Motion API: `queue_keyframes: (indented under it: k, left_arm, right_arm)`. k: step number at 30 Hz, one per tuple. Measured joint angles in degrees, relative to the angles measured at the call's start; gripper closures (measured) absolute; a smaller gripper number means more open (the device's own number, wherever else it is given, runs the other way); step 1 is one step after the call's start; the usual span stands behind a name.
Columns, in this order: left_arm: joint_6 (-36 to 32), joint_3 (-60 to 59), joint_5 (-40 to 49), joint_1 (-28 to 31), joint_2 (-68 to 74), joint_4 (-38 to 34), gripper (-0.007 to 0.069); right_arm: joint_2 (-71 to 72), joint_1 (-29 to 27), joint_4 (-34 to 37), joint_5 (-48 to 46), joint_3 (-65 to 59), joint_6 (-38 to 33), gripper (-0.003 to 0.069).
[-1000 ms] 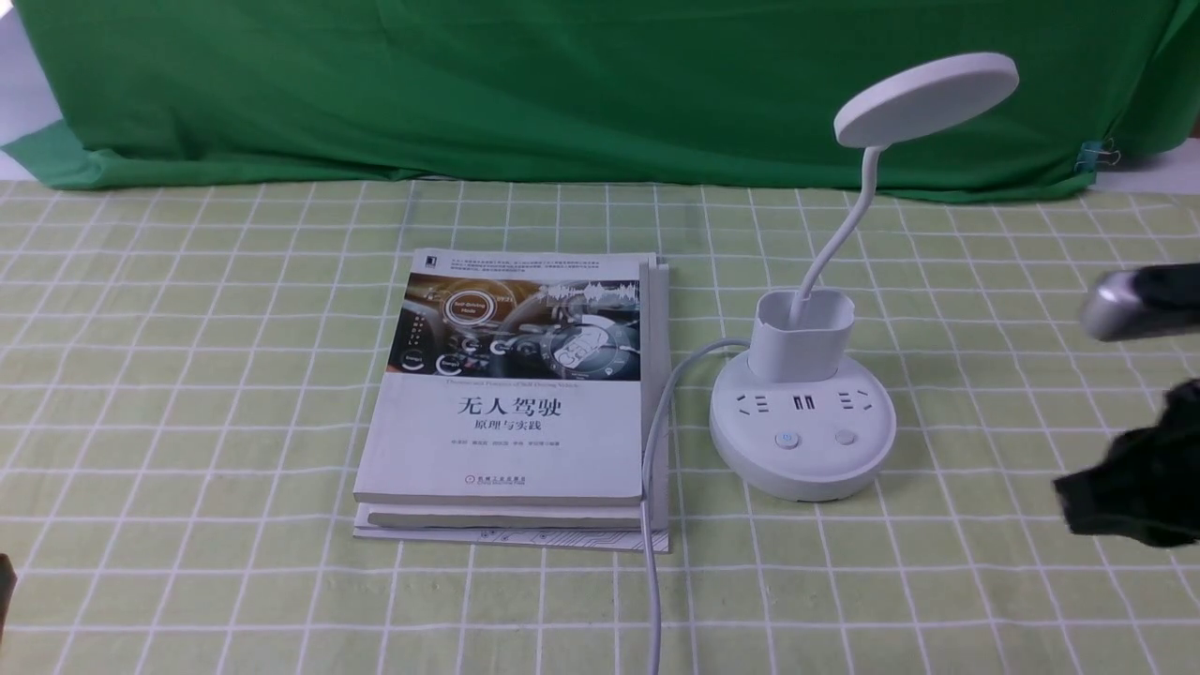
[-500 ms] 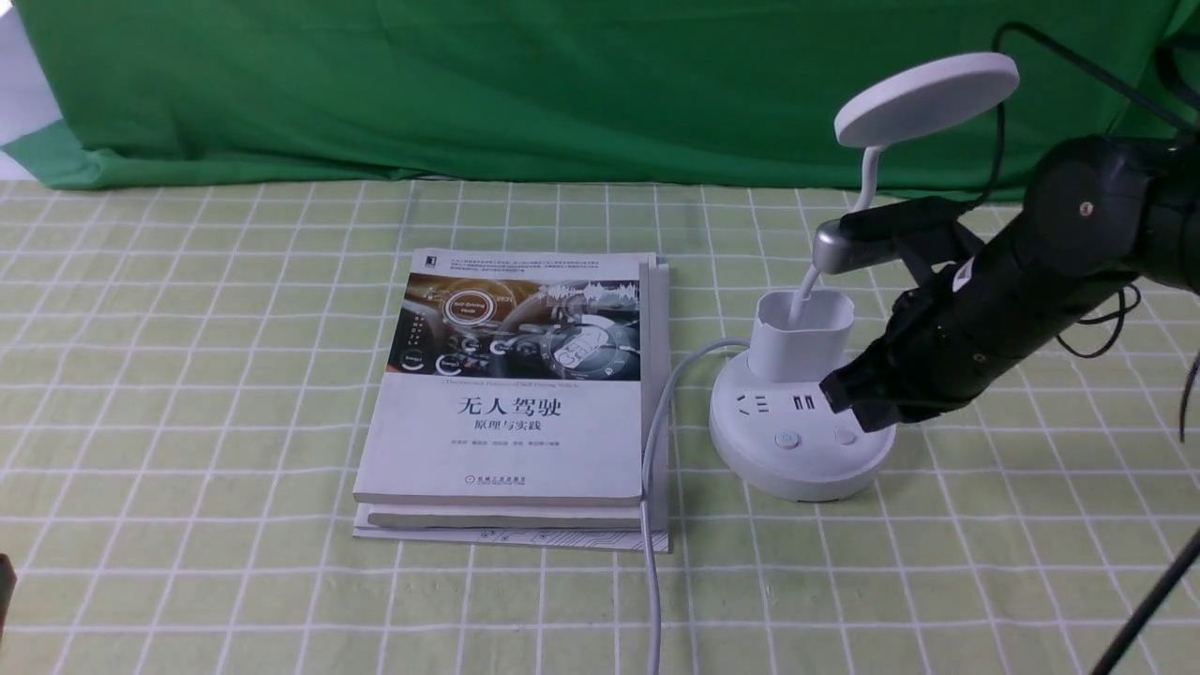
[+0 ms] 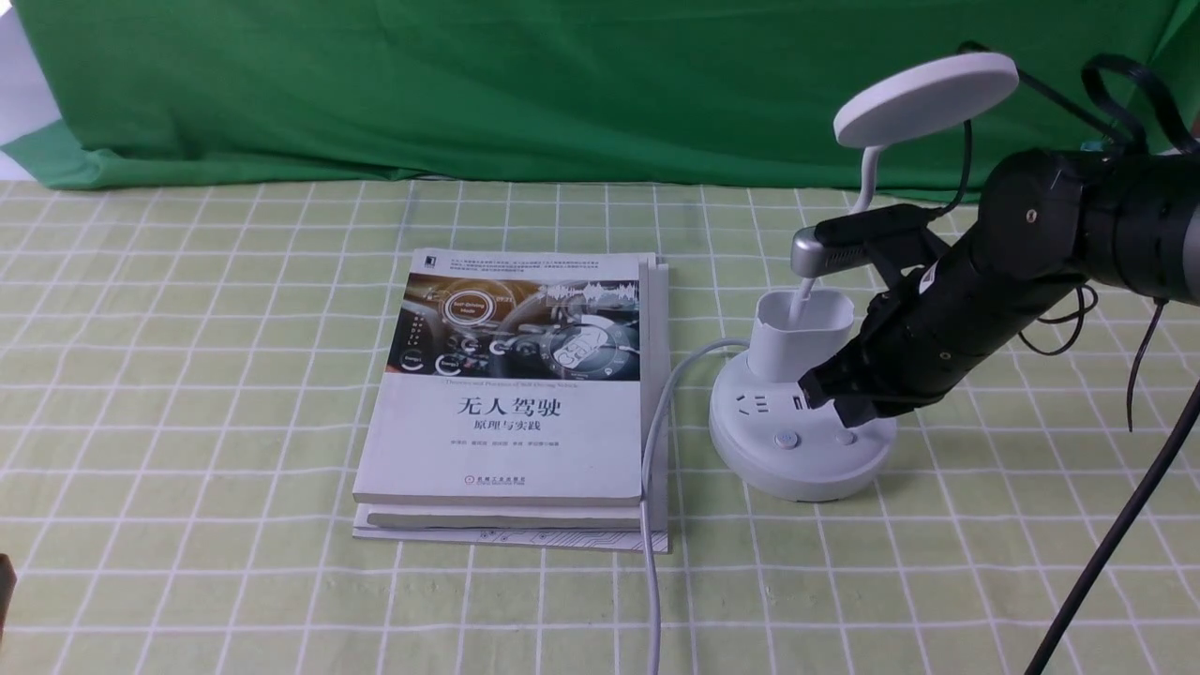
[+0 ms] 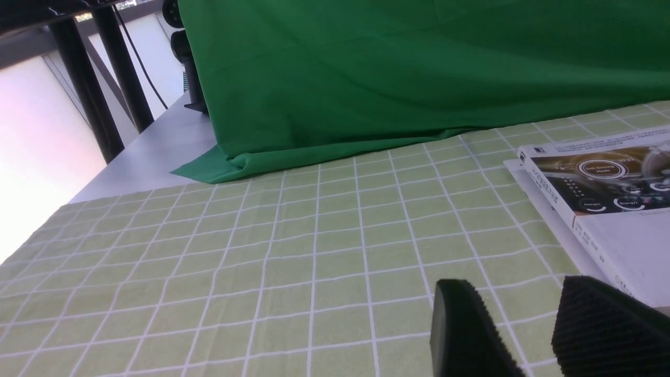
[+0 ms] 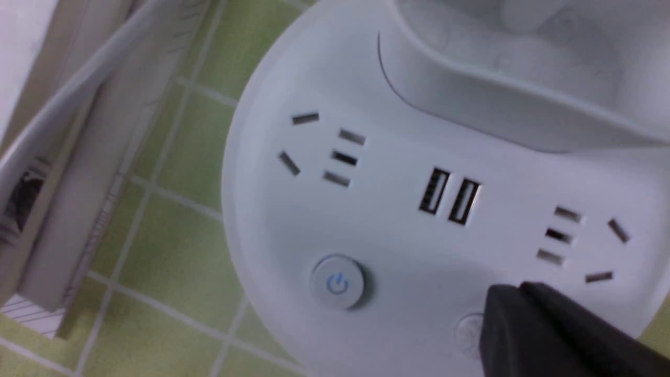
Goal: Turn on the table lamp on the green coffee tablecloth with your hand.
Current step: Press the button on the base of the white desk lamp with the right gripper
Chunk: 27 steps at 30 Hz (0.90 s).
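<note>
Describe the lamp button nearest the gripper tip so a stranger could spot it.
Find the white table lamp right of the books on the checked tablecloth. Its round base carries two buttons; pick the plain button beside the right gripper, not the power button with the blue symbol.

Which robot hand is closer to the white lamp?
The right. The right gripper hangs over the table lamp, at the plain button on its round base. The left gripper is far off, on the book's other side, over the tablecloth.
</note>
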State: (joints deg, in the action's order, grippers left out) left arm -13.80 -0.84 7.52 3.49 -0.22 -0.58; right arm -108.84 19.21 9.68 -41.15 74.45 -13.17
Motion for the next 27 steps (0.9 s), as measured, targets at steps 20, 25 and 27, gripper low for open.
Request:
queue_keyframes:
  k: [20, 25, 27]
  left_arm:
    - [0.0, 0.0, 0.0, 0.0, 0.0, 0.0, 0.0383]
    - [0.0, 0.0, 0.0, 0.0, 0.0, 0.0, 0.0383]
    - [0.0, 0.0, 0.0, 0.0, 0.0, 0.0, 0.0383]
  right_arm:
    - [-0.9, 0.0, 0.6, -0.3, 0.0, 0.0, 0.0629]
    - [-1.8, 0.0, 0.8, -1.5, 0.6, 0.0, 0.0629]
    - [-1.8, 0.0, 0.8, -1.6, 0.6, 0.0, 0.0629]
